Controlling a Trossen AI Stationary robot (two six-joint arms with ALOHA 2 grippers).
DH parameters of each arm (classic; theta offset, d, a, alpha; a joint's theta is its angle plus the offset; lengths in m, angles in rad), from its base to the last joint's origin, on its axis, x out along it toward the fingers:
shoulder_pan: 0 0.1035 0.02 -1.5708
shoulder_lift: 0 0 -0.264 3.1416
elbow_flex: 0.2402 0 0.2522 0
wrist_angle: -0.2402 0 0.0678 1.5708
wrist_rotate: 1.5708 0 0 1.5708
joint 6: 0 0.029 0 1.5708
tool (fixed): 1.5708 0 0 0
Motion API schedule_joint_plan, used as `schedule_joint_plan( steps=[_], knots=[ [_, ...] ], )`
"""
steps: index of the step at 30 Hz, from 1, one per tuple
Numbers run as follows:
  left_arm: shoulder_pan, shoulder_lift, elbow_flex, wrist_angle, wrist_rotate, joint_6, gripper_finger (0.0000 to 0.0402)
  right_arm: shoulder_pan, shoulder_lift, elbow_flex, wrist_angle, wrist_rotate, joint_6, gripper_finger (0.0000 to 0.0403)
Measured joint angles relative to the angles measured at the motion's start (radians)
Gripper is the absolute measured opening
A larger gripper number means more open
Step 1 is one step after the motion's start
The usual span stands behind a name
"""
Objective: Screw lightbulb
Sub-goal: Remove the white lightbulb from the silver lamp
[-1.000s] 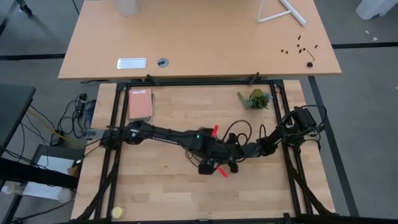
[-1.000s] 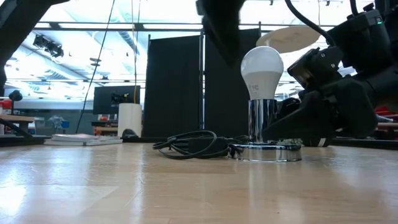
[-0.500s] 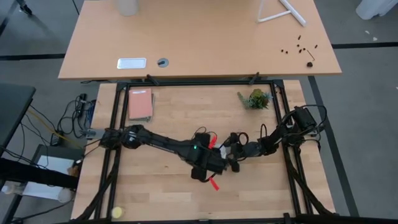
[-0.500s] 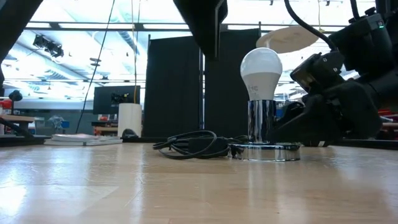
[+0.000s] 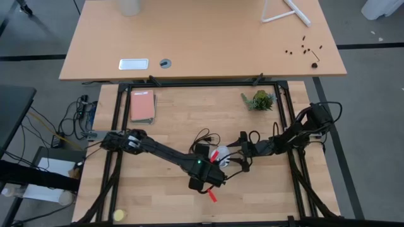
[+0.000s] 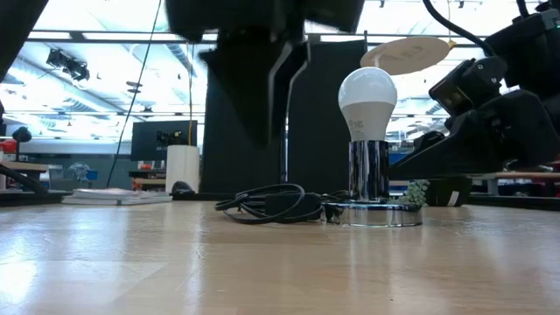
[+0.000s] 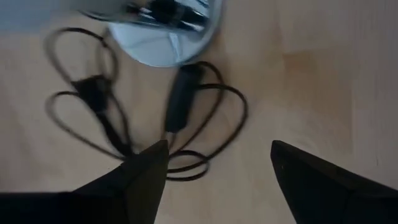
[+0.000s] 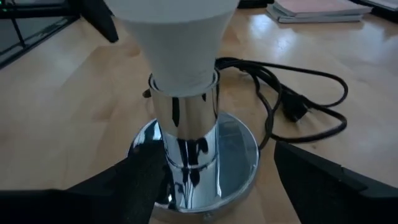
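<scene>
The white lightbulb [image 6: 368, 98] stands upright with its screw end in the chrome socket [image 6: 369, 171], whose round base [image 6: 372, 213] rests on the table. In the right wrist view the lightbulb [image 8: 177, 37] fills the top. My left gripper [image 7: 217, 168] hangs open above the table on the near side of the socket [image 7: 163, 43], pointing steeply down at the black cord [image 7: 180, 112]. It shows as a dark blur [image 6: 262, 70] in the low view. My right gripper [image 8: 217, 183] is open and nearly level, to the right of the socket, its fingers short of the base.
The socket's black cord [image 6: 267, 203] lies in loose loops on the table to the left of the base. A pink book [image 5: 142, 105] lies at the far left and a small plant [image 5: 260, 99] at the far right. A small yellow object [image 5: 118, 215] sits near the left front corner.
My left gripper has come away from above the lightbulb, going toward the table's near edge and down. My right gripper has barely moved and is still close beside the socket. The lightbulb and socket have stayed where they were.
</scene>
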Motion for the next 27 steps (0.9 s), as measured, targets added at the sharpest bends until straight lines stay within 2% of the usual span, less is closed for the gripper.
schedule_joint_plan(
  steps=[4, 8, 14, 22, 27],
  knots=[
    [-0.012, -0.013, -0.076, 0.059, 0.048, 0.000, 0.0274, 0.000, -0.002, -0.013, -0.001, 0.001, 0.009, 0.0309],
    [-0.033, -0.052, -0.171, 0.192, 0.095, -0.021, 0.0267, 0.000, -0.002, -0.015, -0.001, 0.005, 0.016, 0.0309],
    [-0.046, -0.161, -0.333, 0.299, 0.093, -0.063, 0.0253, -0.002, -0.002, -0.014, -0.005, 0.009, 0.018, 0.0307],
    [-0.022, -0.468, -0.634, 0.574, -0.022, -0.138, 0.0243, -0.002, -0.002, -0.006, -0.013, 0.007, 0.035, 0.0306],
    [-0.008, -0.617, -0.858, 0.774, -0.097, -0.172, 0.0243, -0.002, -0.002, 0.061, -0.092, 0.000, 0.029, 0.0304]
  ],
)
